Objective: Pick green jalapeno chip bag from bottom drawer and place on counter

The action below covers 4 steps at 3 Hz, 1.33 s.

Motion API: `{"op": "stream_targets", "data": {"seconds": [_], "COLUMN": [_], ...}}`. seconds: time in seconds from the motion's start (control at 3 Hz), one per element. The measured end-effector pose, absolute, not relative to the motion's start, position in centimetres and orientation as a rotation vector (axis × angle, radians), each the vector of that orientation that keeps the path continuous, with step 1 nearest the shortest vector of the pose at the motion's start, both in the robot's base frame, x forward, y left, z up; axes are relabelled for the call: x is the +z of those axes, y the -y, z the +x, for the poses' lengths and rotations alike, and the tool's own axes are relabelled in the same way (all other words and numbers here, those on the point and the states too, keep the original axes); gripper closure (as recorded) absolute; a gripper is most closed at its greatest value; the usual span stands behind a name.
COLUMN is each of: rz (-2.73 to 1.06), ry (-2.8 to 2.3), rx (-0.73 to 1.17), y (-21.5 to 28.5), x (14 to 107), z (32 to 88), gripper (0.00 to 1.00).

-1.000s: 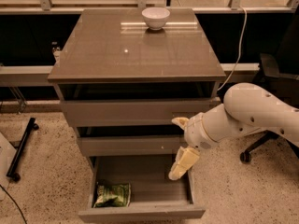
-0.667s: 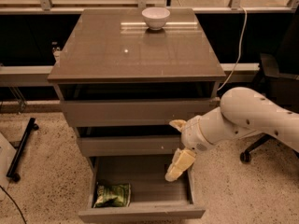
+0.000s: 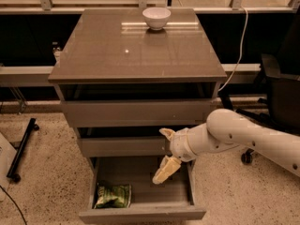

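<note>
Since the green jalapeno chip bag (image 3: 113, 196) lies in the front left corner of the open bottom drawer (image 3: 140, 214), while the pincer (image 3: 160, 156) hangs over the drawer's right half with its two pale fingers spread wide and nothing between them, the step in hand looks to be the reach toward the bag. To do it well, the arm would need to carry the pincer leftward and down, clear of the middle drawer (image 3: 122, 146) just above, and settle one finger on either side of the crinkled foil rather than pressing it flat. The bag sits close to the left wall and front panel, so room there seems tight; gripping its right edge is likely safer. The counter surface (image 3: 136, 50), with a white bowl (image 3: 156, 18) near its back edge, is the bag's destination.
</note>
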State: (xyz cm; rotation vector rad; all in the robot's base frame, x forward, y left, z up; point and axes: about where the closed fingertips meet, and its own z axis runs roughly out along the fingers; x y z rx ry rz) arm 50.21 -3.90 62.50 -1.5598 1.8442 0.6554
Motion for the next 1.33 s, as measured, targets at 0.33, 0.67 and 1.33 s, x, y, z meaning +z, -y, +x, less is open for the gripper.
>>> {"op": "stream_targets", "data": {"seconds": [0.33, 0.67, 1.33], "rz": [-1.513, -1.454, -1.419], "ry": [-1.808, -1.781, -1.826], "rx": [0.693, 0.748, 0.776], "y": [2.4, 1.3, 0.1], "x": [59.0, 55.5, 52.7], "z": [51.5, 52.5, 52.6], "gripper": [0.00, 0.00, 0.00]}}
